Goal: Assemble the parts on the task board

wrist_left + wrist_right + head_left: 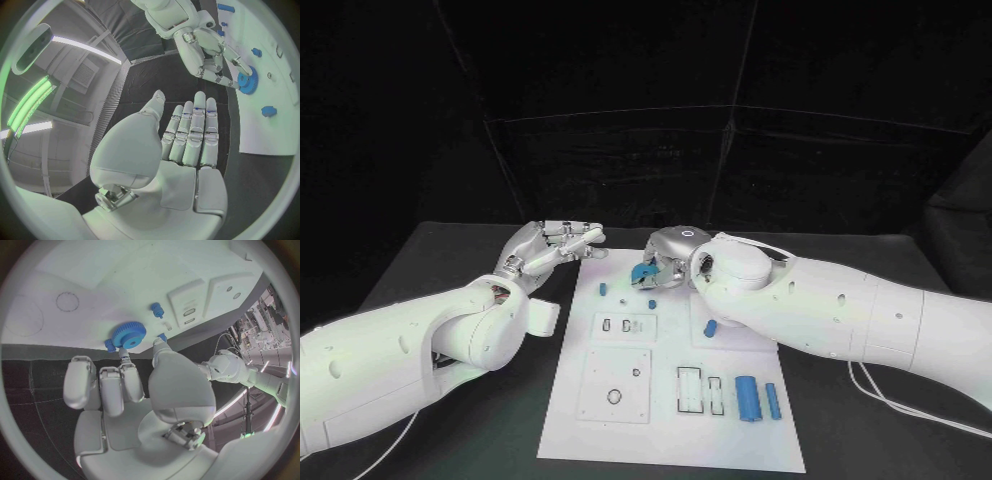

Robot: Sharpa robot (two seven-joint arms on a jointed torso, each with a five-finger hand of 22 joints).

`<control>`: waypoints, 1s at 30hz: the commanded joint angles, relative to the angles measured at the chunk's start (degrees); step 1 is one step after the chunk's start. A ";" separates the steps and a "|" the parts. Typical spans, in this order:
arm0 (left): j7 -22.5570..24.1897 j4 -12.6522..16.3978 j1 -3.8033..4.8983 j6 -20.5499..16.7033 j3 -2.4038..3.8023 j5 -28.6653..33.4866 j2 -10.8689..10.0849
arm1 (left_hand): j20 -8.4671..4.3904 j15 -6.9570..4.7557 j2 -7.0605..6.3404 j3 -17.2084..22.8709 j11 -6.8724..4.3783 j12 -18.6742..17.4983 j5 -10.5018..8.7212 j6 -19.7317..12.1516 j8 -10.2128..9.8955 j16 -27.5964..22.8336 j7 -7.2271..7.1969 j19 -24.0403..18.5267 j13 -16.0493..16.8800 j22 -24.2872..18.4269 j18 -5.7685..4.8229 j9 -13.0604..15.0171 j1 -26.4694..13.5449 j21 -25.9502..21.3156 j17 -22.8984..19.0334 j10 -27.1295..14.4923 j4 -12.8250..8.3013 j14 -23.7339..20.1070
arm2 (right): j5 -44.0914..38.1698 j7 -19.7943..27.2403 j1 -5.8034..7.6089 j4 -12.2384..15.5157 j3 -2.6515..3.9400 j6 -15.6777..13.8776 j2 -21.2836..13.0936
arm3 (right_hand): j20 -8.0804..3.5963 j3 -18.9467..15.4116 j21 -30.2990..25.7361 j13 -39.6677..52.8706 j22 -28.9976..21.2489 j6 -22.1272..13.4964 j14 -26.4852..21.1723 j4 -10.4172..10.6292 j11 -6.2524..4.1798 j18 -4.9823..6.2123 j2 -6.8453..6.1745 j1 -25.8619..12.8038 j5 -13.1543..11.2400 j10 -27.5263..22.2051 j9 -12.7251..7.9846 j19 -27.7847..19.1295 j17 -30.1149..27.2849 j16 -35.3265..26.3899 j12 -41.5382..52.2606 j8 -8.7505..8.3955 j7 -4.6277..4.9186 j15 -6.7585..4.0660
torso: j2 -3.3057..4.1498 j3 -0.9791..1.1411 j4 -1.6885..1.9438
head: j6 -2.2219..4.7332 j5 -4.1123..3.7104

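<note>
The white task board [672, 440] lies in the middle of the black table. My right hand [672, 256] hangs over its far end and pinches a blue gear [646, 275] in its fingertips. In the right wrist view the gear [129, 334] sits between the thumb and a finger of that hand [125, 385], just above the board [125, 280]. My left hand [557, 246] hovers left of the board's far corner, empty, with its fingers apart. The left wrist view shows the left hand [187, 135] flat and spread, with the right hand [209, 50] on the gear [248, 80] beyond it.
A small blue peg [603, 288] and a short blue piece [710, 327] lie on the board. Two long blue pieces [749, 398] lie near the right front edge. Raised white blocks [625, 325] with slots stand at the board's left middle. Bare black table lies on both sides.
</note>
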 commanded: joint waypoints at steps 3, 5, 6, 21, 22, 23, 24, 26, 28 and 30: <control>0.16 0.11 0.10 0.56 0.05 -0.25 -0.04 | 0.15 0.02 0.52 0.02 0.30 -0.20 0.05 0.01 -0.17 -0.17 0.34 0.16 -0.10 -0.05 0.31 -0.09 -0.03 -0.34 0.06 -0.24 -0.28 -0.43 | 1.60 -0.61 0.10 0.08 0.00 1.81 -0.31 | 0.19 -0.46 -0.02 5.92 0.14 0.44 4.37 -0.01 0.13 -1.00 0.25 -0.54 0.21 0.43 0.06 0.25 7.56 0.11 0.32 0.30 -0.14 0.12 | 0.02 0.00 -0.06 | -0.06 -0.03; 0.16 0.13 0.10 0.56 0.05 -0.25 -0.05 | 0.15 0.02 0.52 0.02 0.30 -0.20 0.05 0.01 -0.17 -0.17 0.34 0.16 -0.10 -0.05 0.31 -0.09 -0.03 -0.34 0.06 -0.24 -0.28 -0.43 | 1.70 -0.86 0.10 0.05 0.00 1.60 -0.43 | 0.19 -0.49 -0.01 5.87 0.16 0.42 4.37 -0.02 0.13 -1.01 0.28 -0.54 0.23 0.40 0.05 0.26 7.56 0.11 0.27 0.29 -0.13 0.12 | 0.02 0.00 0.00 | -0.05 -0.13; 0.15 0.13 0.10 0.56 0.05 -0.25 -0.05 | 0.15 0.02 0.52 0.02 0.30 -0.20 0.05 0.01 -0.17 -0.17 0.34 0.16 -0.10 -0.05 0.31 -0.09 -0.03 -0.34 0.06 -0.24 -0.28 -0.43 | 1.68 -0.92 0.10 0.09 0.00 1.46 -0.51 | 0.19 -0.49 -0.01 5.87 0.16 0.42 4.37 -0.02 0.13 -1.01 0.28 -0.54 0.23 0.40 0.05 0.26 7.56 0.11 0.27 0.29 -0.13 0.12 | 0.02 0.00 0.00 | -0.04 -0.13; 0.10 0.20 0.09 0.52 0.05 -0.25 -0.31 | 0.18 0.08 0.50 -0.08 0.40 -0.38 0.06 -0.11 -0.34 -0.35 0.47 0.14 -0.12 -0.13 0.30 -0.11 -0.03 -0.47 0.10 -0.36 -0.45 -0.48 | 1.60 0.20 -0.01 3.05 -0.03 -5.66 -4.12 | 0.23 -2.08 0.41 6.31 1.08 -0.11 4.47 -0.40 0.25 -1.20 0.83 0.17 -0.44 0.68 -0.08 0.77 8.04 0.28 0.66 -0.01 0.02 0.21 | -0.07 0.04 -0.11 | 0.17 -0.08; 0.10 0.25 0.09 0.51 0.05 -0.25 -0.38 | 0.18 0.08 0.50 -0.08 0.40 -0.38 0.06 -0.11 -0.34 -0.35 0.47 0.14 -0.12 -0.13 0.30 -0.11 -0.03 -0.47 0.10 -0.36 -0.45 -0.48 | 2.04 0.77 -0.02 3.70 -0.03 -7.06 -4.87 | 0.23 -2.23 0.44 6.35 1.13 -0.02 4.47 -0.42 0.24 -1.20 0.91 0.43 -0.19 0.72 -0.06 0.80 8.05 0.28 0.70 0.03 0.00 0.21 | -0.07 0.03 -0.16 | 0.16 -0.14; 0.10 0.28 0.09 0.50 0.05 -0.25 -0.43 | 0.18 0.08 0.50 -0.08 0.40 -0.38 0.06 -0.11 -0.34 -0.35 0.47 0.14 -0.12 -0.13 0.30 -0.11 -0.03 -0.47 0.10 -0.36 -0.45 -0.48 | 2.42 1.28 -0.03 4.32 -0.03 -8.27 -5.56 | 0.23 -2.41 0.48 6.43 1.21 0.10 4.48 -0.42 0.22 -1.22 1.04 0.71 0.25 0.77 -0.04 0.86 8.07 0.29 0.76 0.09 -0.03 0.19 | -0.04 0.00 -0.14 | 0.30 -0.26; 0.10 0.30 0.09 0.49 0.05 -0.25 -0.48 | 0.18 0.08 0.50 -0.08 0.40 -0.38 0.06 -0.11 -0.34 -0.35 0.47 0.14 -0.12 -0.13 0.30 -0.11 -0.03 -0.47 0.10 -0.36 -0.45 -0.48 | 3.01 2.02 -0.03 5.04 -0.03 -9.69 -6.38 | 0.22 -2.60 0.51 6.49 1.26 0.22 4.48 -0.39 0.18 -1.23 1.19 0.93 0.73 0.83 -0.01 0.89 8.10 0.30 0.82 0.15 -0.06 0.18 | -0.01 0.01 -0.14 | 0.37 -0.31; 0.10 0.32 0.09 0.48 0.05 -0.25 -0.58 | 0.18 0.08 0.50 -0.08 0.40 -0.38 0.06 -0.11 -0.34 -0.35 0.47 0.14 -0.12 -0.13 0.30 -0.11 -0.03 -0.47 0.10 -0.36 -0.45 -0.48 | 4.70 3.92 -0.04 6.51 -0.03 -12.29 -8.18 | 0.18 -2.88 0.52 6.42 1.27 0.57 4.42 -0.52 0.10 -1.23 1.47 1.64 1.82 0.80 0.04 0.92 7.83 0.21 0.74 0.33 -0.17 0.11 | -0.10 0.06 -0.22 | 0.46 -0.36; 0.11 0.33 0.09 0.46 0.05 -0.25 -0.67 | 0.18 0.08 0.50 -0.08 0.40 -0.38 0.06 -0.11 -0.34 -0.35 0.47 0.14 -0.12 -0.13 0.30 -0.11 -0.03 -0.47 0.10 -0.36 -0.45 -0.48 | 7.10 6.46 -0.03 8.13 -0.03 -14.24 -10.42 | 0.10 -3.17 0.52 6.40 1.27 0.87 4.40 -0.95 -0.02 -1.23 1.75 3.05 2.61 0.79 0.05 0.92 7.77 0.18 0.69 0.46 -0.29 0.01 | -0.24 0.06 -0.30 | 0.40 -0.57; 0.12 0.37 0.09 0.46 0.05 -0.25 -0.78 | 0.18 0.08 0.50 -0.08 0.40 -0.39 0.06 -0.11 -0.35 -0.35 0.47 0.14 -0.12 -0.14 0.30 -0.11 -0.03 -0.48 0.10 -0.37 -0.45 -0.48 | 10.55 9.37 -0.02 9.68 -0.03 -15.00 -12.98 | 0.01 -3.11 0.50 6.41 1.24 1.13 4.38 -2.24 -0.13 -1.22 1.92 5.63 3.05 0.80 0.05 0.90 7.70 0.15 0.65 0.56 -0.39 -0.09 | -0.32 0.04 -0.36 | 0.47 -0.84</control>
